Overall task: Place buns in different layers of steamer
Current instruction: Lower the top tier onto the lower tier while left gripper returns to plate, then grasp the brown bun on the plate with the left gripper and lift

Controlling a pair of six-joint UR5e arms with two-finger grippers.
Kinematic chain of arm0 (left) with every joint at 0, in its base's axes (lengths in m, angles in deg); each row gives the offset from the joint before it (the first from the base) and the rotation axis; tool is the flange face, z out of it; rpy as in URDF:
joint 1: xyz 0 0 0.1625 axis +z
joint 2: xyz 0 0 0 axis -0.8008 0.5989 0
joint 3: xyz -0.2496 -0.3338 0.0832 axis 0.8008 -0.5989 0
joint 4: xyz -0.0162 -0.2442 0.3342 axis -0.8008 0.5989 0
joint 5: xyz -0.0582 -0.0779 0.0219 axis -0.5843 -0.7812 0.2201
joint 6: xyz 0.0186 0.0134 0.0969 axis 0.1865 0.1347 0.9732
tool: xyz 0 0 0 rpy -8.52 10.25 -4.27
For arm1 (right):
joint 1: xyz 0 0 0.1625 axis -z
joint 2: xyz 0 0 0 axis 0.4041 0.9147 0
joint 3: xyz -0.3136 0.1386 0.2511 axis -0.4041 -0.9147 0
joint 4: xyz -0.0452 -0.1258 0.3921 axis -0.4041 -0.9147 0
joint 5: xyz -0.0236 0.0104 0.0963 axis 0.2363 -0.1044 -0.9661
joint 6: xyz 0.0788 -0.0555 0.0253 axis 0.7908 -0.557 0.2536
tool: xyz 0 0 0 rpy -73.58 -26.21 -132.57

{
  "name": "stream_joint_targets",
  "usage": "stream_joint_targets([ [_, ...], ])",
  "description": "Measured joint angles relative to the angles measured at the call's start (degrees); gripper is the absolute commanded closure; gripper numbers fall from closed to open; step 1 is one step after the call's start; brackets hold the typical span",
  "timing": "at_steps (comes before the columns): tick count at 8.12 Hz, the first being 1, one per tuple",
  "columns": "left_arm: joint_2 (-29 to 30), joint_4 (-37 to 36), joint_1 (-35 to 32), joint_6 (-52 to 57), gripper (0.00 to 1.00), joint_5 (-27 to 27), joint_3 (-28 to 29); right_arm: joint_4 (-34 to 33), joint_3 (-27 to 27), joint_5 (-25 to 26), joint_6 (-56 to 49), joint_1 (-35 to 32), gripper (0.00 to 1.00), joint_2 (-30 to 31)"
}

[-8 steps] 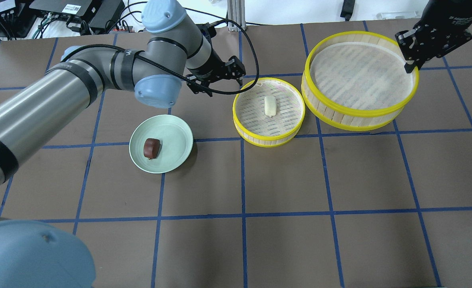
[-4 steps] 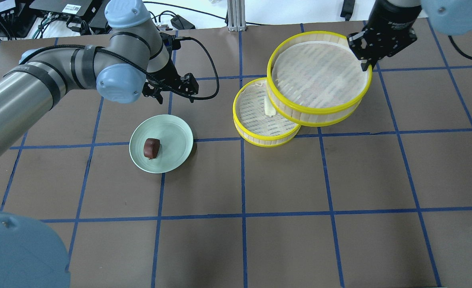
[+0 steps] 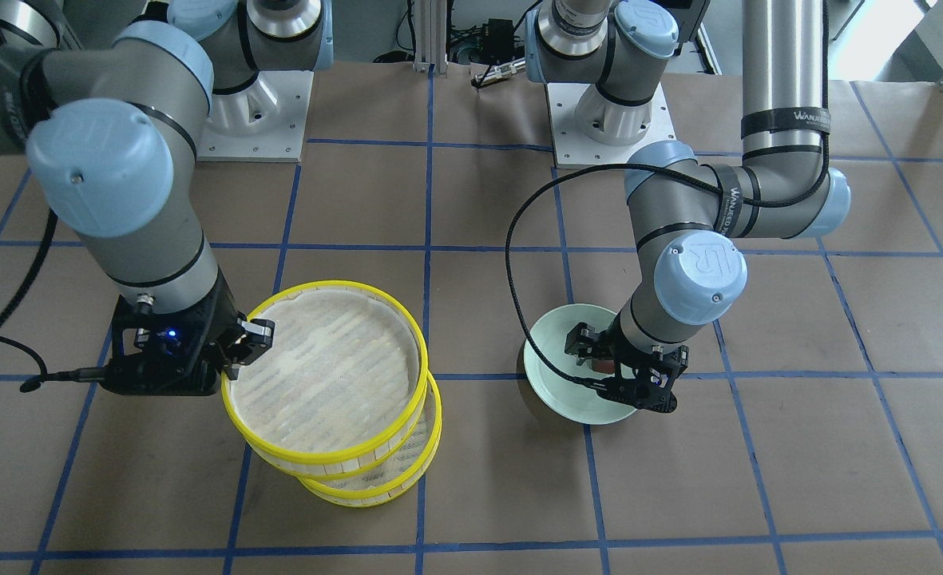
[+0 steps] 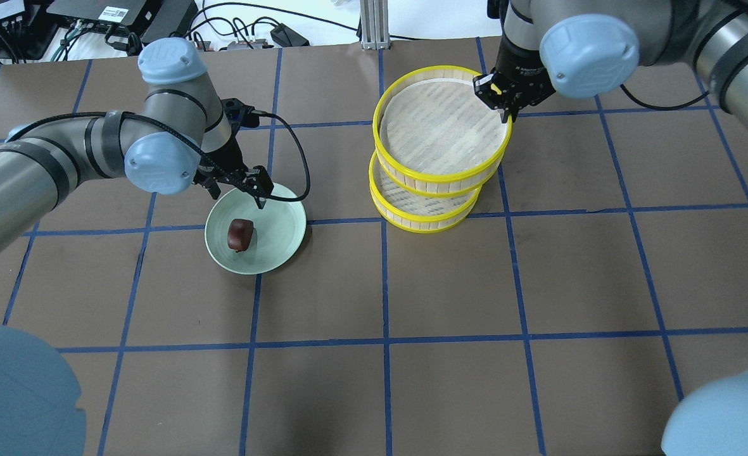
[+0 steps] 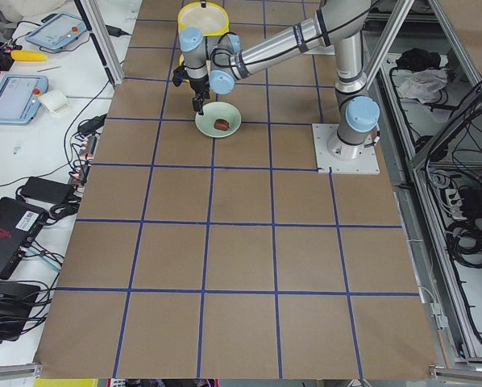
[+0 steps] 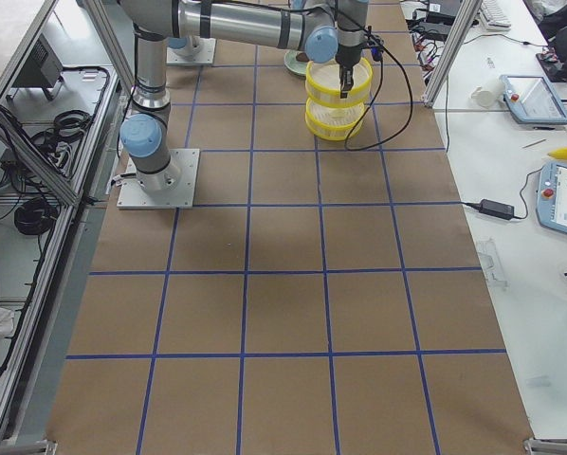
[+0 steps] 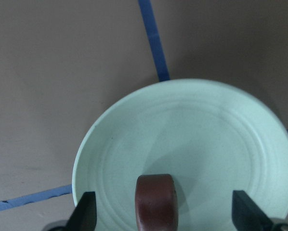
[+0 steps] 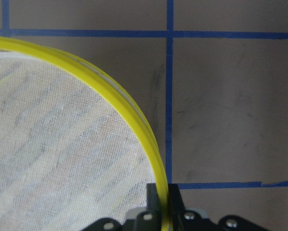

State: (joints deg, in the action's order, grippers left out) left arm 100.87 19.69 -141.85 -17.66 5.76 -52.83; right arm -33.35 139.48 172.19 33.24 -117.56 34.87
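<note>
The dark reddish-brown bun (image 4: 241, 234) lies on a pale green plate (image 4: 278, 221). My left gripper (image 4: 237, 193) hangs open over the plate's far part. In the left wrist view the bun (image 7: 155, 202) sits between the open fingers (image 7: 86, 214). My right gripper (image 4: 503, 104) is shut on the yellow rim of the upper steamer tray (image 4: 438, 182). It holds that tray over the lower tray (image 4: 424, 215), slightly offset. I cannot tell if the trays touch. The upper tray's mesh is empty. The cream bun is hidden beneath the upper tray.
The brown table mat carries a blue tape grid (image 4: 385, 342). Cables and electronics (image 4: 114, 16) lie along the far edge. A black cable (image 4: 291, 152) loops from the left wrist beside the plate.
My right gripper carried the upper tray left over the lower tray, covering the cream bun. My left gripper moved left and nearer, from beside the lower tray to over the plate.
</note>
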Motion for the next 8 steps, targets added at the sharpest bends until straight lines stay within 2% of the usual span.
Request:
stream_joint_targets([
  [2, 0.3, 0.4, 0.3, 1.6, 0.00, 0.7, -3.0, -4.7, 2.5, -0.2, 2.2, -1.1, 1.00, -2.5],
  [4, 1.1, 0.7, 0.4, 1.8, 0.08, 0.8, -4.0, -5.8, 4.1, -0.3, 3.6, -2.1, 1.00, -3.4],
  [5, 1.6, 0.7, 0.4, 1.7, 0.30, 0.6, -4.1, -6.3, 4.8, -0.3, 3.7, -2.3, 1.00, -3.6],
  [6, 2.1, 0.7, 0.4, 1.7, 0.74, 0.6, -3.9, -6.8, 5.2, -0.3, 3.5, -2.3, 1.00, -3.7],
  [7, 2.6, 0.6, 0.4, 1.7, 1.00, 0.7, -3.7, -7.4, 5.5, -0.3, 3.3, -2.3, 1.00, -3.8],
  [8, 2.9, 0.7, 0.4, 1.7, 1.00, 0.7, -3.5, -8.0, 5.5, -0.3, 3.2, -2.3, 1.00, -3.9],
])
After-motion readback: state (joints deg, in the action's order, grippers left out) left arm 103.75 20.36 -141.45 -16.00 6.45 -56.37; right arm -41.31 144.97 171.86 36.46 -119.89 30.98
